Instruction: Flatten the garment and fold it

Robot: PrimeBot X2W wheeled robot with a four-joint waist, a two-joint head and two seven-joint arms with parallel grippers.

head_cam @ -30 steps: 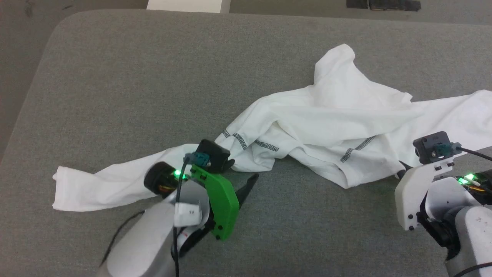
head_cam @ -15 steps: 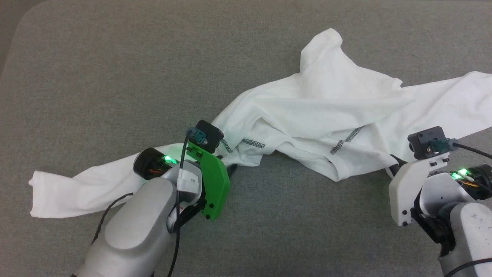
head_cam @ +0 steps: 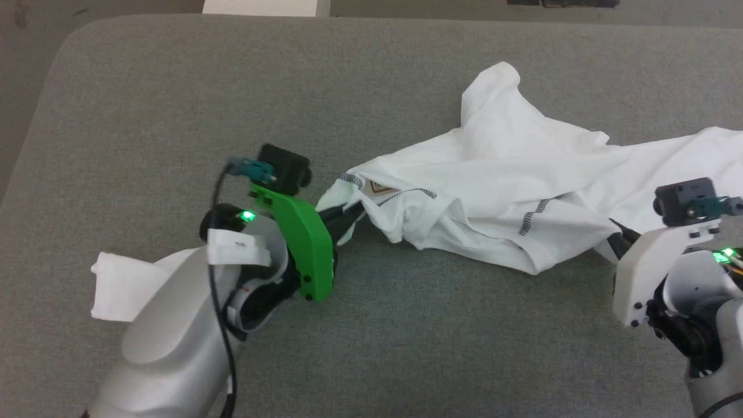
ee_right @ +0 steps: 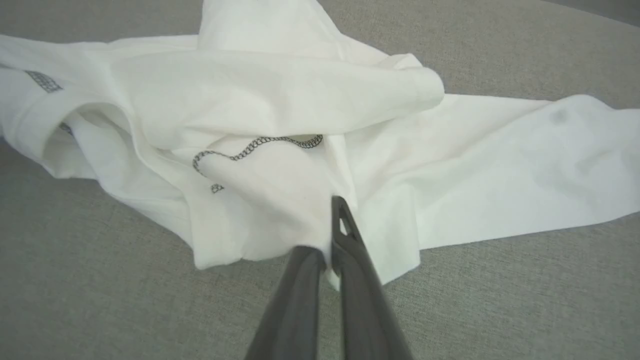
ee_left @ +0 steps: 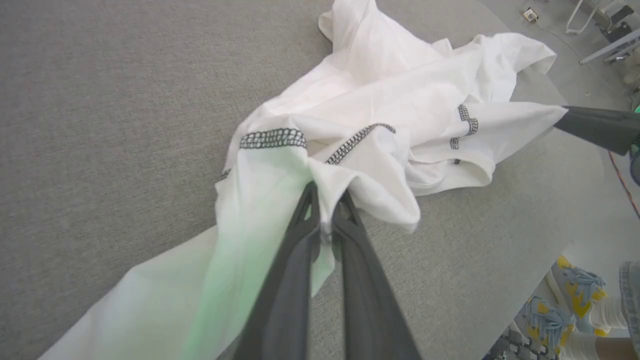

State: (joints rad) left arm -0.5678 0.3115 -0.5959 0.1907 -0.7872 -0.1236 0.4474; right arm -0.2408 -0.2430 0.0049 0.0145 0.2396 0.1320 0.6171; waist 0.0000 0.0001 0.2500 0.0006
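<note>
Here, garment [head_cam: 522, 168] (crumpled) in left gripper [ee_left: 327, 196]

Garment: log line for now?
garment: crumpled on table | left gripper: jaws shut on garment | right gripper: jaws shut on garment | unfolded

Crumpled white garment [head_cam: 522, 168] on table

So the right gripper [ee_right: 327, 235] is clamped tight on a fold of the white T-shirt [ee_right: 280, 90]. The shirt's all rumpled on the grey cloth surface [ee_right: 100, 300], with dark zigzag stitching [ee_right: 255, 145] just past the gripper.
</note>
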